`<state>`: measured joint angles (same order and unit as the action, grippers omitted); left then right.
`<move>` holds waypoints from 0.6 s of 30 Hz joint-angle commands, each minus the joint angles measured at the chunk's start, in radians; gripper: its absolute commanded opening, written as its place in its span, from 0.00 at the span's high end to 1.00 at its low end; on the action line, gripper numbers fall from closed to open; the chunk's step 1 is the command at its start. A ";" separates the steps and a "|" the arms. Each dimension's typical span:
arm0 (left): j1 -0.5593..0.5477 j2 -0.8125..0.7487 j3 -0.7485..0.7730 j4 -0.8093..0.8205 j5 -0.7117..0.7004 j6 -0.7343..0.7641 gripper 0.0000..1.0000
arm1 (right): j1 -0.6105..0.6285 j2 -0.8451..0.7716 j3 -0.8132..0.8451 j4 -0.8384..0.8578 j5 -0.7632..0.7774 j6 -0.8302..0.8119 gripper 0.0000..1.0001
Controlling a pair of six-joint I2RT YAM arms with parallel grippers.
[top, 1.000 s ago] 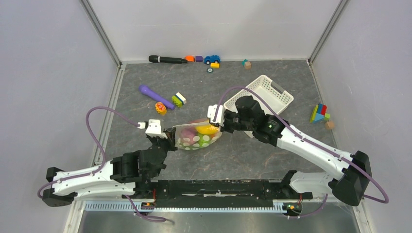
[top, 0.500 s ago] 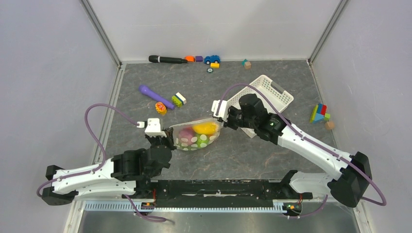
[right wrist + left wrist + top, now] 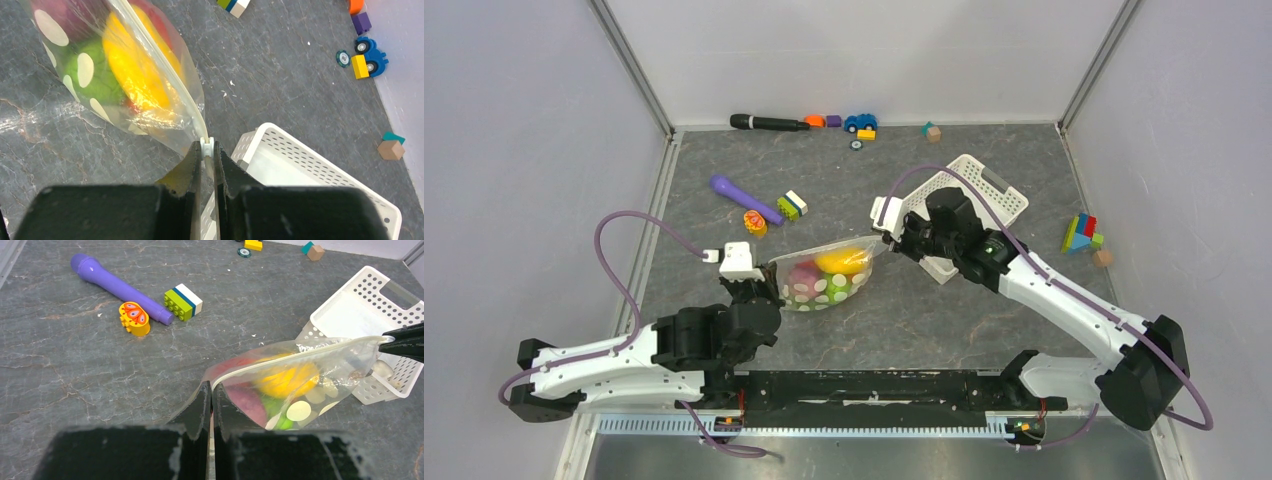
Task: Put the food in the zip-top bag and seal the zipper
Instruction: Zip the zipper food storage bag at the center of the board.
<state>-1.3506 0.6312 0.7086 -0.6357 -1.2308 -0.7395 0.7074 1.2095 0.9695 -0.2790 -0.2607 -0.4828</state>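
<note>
Both closed: left pincer (image 3: 210,392) and right pincer (image 3: 206,150) pinch ends of thin zipper strip (image 3: 300,351) on clear polka-dot plastic bag (image 3: 824,280). Risk: strip slips free, bright toy food (image 3: 135,65) spills.

Grey marbled tabletop (image 3: 924,320), plain pale lilac walls (image 3: 864,50) on three sides, metal corner posts (image 3: 631,65), soft even light
</note>
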 commanded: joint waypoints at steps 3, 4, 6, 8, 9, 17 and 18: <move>0.001 -0.016 0.049 -0.037 -0.127 -0.069 0.98 | -0.042 -0.028 -0.017 -0.032 0.054 -0.002 0.99; 0.002 -0.017 0.049 -0.040 -0.127 -0.070 0.98 | -0.043 -0.029 -0.018 -0.034 0.053 -0.003 0.99; 0.002 -0.017 0.051 -0.045 -0.129 -0.069 0.98 | -0.047 -0.033 -0.020 -0.035 0.048 -0.004 0.99; 0.001 -0.016 0.052 -0.046 -0.129 -0.069 0.98 | -0.048 -0.035 -0.018 -0.035 0.026 -0.007 0.99; 0.001 -0.017 0.051 -0.047 -0.127 -0.070 0.98 | -0.048 -0.035 -0.018 -0.035 0.008 -0.010 0.99; 0.002 -0.013 0.054 -0.041 -0.102 -0.062 0.98 | -0.050 -0.039 -0.017 -0.034 -0.031 -0.017 0.96; 0.002 -0.013 0.055 -0.033 -0.095 -0.048 0.98 | -0.049 -0.041 -0.013 -0.035 -0.052 -0.017 0.96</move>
<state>-1.3506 0.6281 0.7139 -0.6735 -1.2331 -0.7589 0.6777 1.1931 0.9550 -0.2939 -0.3122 -0.4873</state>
